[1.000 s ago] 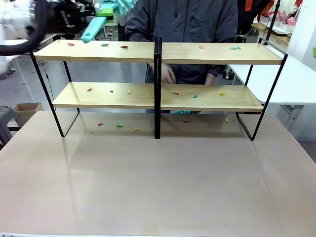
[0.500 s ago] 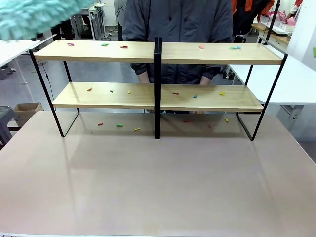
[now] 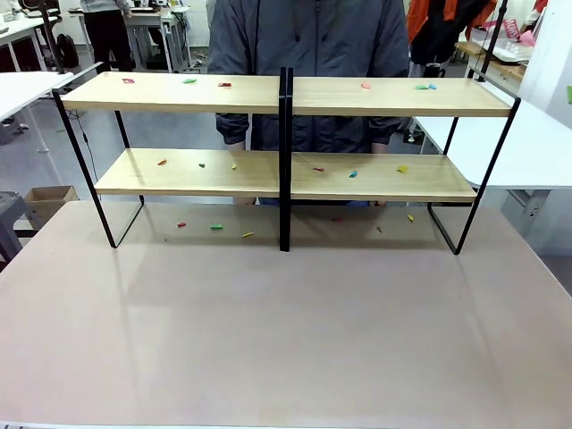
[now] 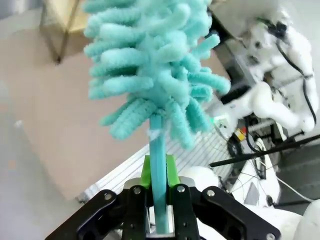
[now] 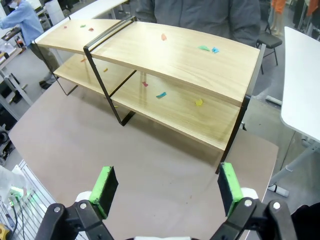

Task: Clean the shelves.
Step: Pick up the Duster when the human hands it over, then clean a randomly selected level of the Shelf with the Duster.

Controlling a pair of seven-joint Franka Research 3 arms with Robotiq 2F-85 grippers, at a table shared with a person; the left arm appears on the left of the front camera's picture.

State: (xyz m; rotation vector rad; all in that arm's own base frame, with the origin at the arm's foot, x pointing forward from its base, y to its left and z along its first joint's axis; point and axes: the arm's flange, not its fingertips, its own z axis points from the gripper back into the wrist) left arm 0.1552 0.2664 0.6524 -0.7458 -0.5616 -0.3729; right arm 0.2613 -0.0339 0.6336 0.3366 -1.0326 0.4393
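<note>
Two-tier shelves (image 5: 190,65) well beyond right end effector (image 5: 167,186)

shelves (image 3: 375,96): light wood, black frame | duster (image 4: 155,65): teal | table (image 3: 286,340): beige | scraps (image 3: 217,227): red, green, yellow

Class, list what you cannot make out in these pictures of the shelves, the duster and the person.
1. Front view: the person's hands, mostly hidden behind the lower board of the shelves.
2. Front view: the coloured scraps, too small to identify.
3. Left wrist view: the duster's handle end, hidden inside the left gripper and cut off by the bottom edge.
</note>
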